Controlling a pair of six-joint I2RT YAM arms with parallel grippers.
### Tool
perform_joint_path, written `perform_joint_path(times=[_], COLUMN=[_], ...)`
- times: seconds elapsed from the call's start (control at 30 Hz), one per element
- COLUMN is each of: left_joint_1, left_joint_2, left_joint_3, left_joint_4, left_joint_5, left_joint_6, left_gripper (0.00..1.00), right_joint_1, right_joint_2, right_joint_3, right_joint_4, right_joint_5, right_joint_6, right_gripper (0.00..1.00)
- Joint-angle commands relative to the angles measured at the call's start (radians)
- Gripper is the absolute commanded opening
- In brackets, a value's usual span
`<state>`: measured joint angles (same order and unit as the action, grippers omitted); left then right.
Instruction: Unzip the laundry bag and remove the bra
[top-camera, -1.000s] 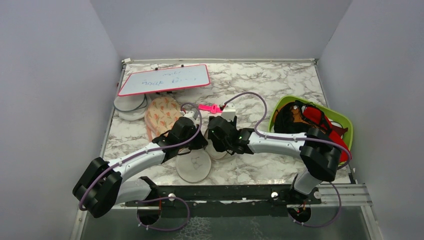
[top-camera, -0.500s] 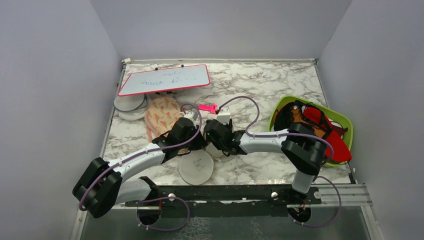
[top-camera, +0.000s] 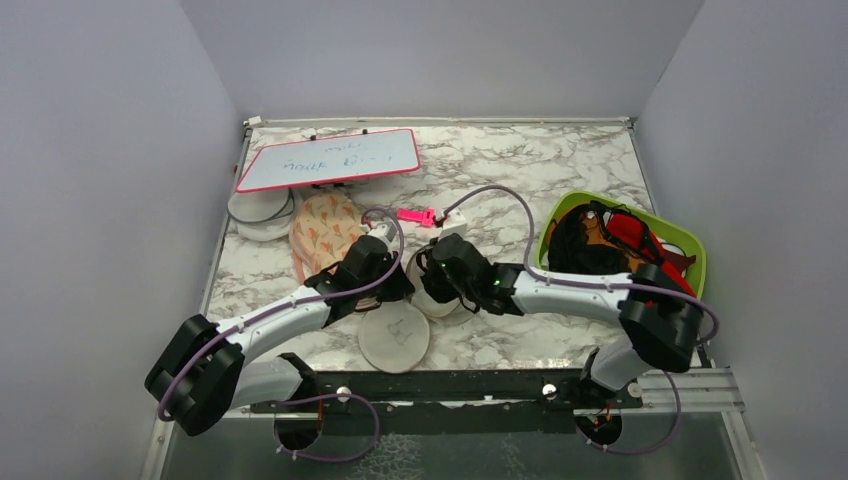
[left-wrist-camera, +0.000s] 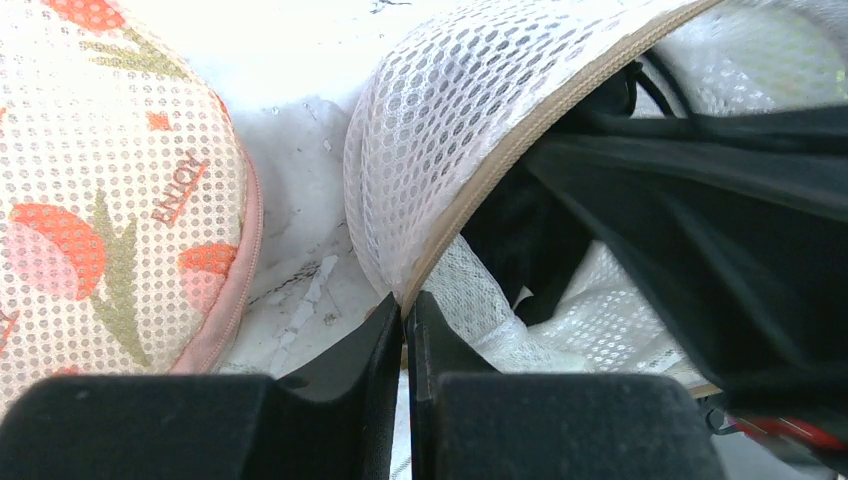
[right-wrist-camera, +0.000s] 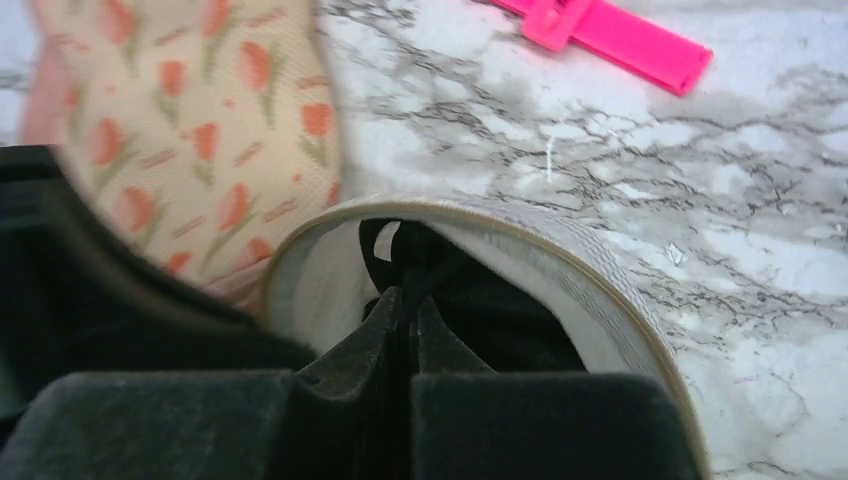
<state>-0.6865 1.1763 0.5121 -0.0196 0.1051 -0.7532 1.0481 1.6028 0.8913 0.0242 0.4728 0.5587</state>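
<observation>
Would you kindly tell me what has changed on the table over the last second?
The right arm's elbow swung left, then back out right; the right claw, shut on the bra in the laundry bag, shifted slightly right. The left claw kept pinching the bag's rim; the floral pouch, pink clip and green basket stayed put.

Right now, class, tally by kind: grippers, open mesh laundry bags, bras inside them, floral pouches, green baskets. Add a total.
Grippers: 2, left gripper, right gripper
Open laundry bag: 1
Bra inside: 1
Floral pouch: 1
Green basket: 1
Total: 6
</observation>
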Motion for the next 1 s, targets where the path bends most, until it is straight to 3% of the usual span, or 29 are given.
perform_joint_path(times=[0.0, 0.13, 0.37, 0.53, 0.73, 0.97], left_joint_1=[0.005, 0.005, 0.004, 0.002, 0.001, 0.003], left_joint_2=[0.016, 0.046, 0.08, 0.09, 0.153, 0.223], left_joint_3=[0.044, 0.077, 0.111, 0.121, 0.171, 0.279], left_joint_4=[-0.001, 0.007, 0.016, 0.019, -0.001, -0.068], left_joint_5=[0.015, 0.042, 0.09, 0.095, 0.099, 0.075], left_joint_6=[0.014, 0.017, 0.02, 0.029, 0.08, 0.16], left_gripper=[0.0, 0.0, 0.0, 0.0, 0.0, 0.0], right_joint_1=[-0.003, -0.003, -0.003, -0.003, -0.002, -0.005], right_joint_2=[-0.156, -0.268, -0.457, -0.563, -0.605, -0.603], right_joint_3=[-0.03, -0.073, -0.053, 0.033, 0.247, 0.354], right_joint_4=[0.008, 0.045, 0.128, 0.07, -0.114, -0.237], right_joint_5=[-0.229, -0.399, -0.477, -0.359, -0.23, 0.167], right_joint_6=[-0.144, -0.156, -0.097, -0.101, -0.26, -0.469], right_gripper=[0.01, 0.01, 0.01, 0.01, 0.01, 0.01])
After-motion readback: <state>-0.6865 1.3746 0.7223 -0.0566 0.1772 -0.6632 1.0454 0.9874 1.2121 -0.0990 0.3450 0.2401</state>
